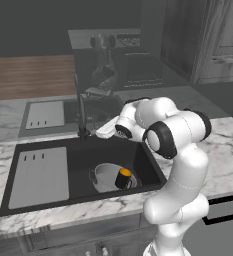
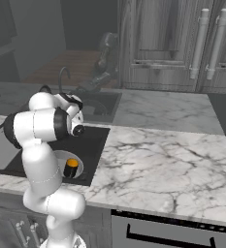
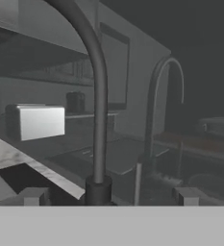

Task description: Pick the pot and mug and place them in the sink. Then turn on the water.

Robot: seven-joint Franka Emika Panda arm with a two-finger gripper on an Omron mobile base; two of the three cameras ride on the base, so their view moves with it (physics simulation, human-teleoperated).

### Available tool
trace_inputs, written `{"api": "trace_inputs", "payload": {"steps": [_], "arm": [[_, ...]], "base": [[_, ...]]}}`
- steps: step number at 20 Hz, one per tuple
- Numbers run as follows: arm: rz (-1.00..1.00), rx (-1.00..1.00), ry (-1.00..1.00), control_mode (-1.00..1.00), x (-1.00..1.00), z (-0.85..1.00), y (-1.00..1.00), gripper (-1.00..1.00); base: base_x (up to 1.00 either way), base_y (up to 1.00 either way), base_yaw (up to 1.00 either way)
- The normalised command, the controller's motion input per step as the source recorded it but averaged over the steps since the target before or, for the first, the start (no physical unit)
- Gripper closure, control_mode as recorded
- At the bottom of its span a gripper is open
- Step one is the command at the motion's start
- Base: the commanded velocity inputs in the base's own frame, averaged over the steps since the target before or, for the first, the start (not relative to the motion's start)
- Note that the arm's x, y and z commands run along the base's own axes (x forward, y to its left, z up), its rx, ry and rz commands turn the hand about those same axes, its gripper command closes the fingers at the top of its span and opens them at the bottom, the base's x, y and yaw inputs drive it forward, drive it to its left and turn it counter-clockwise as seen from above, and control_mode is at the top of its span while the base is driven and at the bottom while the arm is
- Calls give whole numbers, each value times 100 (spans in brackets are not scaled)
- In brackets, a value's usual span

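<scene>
Going left to right in the left base view: the sink is a black basin sunk in the marbled tabletop, with a light grey drain panel filling its left part. Right of the panel, on the basin floor, sits the pot, upright. The mug stands inside the pot toward its right side, orange top up and tilted a little; whether it leans on the pot's wall is hard to tell. So both placings look done.

What is left, by my reading, is the water. No blue stream falls from the faucet, which rises at the back rim of the sink, so the tap appears off.

The arm is folded over the sink's back right corner, its hand reaching toward the faucet base. In the hand view the faucet's dark neck stands close ahead, just above the tool. The tool's jaws stand wide apart and hold nothing; the faucet stem lies roughly between the two tips. The next move likely calls for working the faucet's handle, which I cannot pick out clearly here.

In the right base view the mug again sits in the pot, inside the sink.
</scene>
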Motion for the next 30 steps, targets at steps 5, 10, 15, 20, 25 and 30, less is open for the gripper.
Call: {"api": "trace_inputs", "payload": {"steps": [5, 10, 15, 20, 25, 30], "arm": [[-6, 0, 0, -100, 1, -13, 12, -100], [-4, 0, 0, -100, 2, -16, 18, -100], [-5, 0, -1, -100, 8, -7, 8, -100], [-9, 0, 0, -100, 5, -4, 0, -100], [-10, 0, 0, -100, 8, -4, 0, -100], [-7, 0, -2, -100, 15, -9, 0, -100]], "base": [[0, 0, 0], [0, 0, 0], [0, 0, 0], [0, 0, 0], [0, 0, 0], [0, 0, 0]]}}
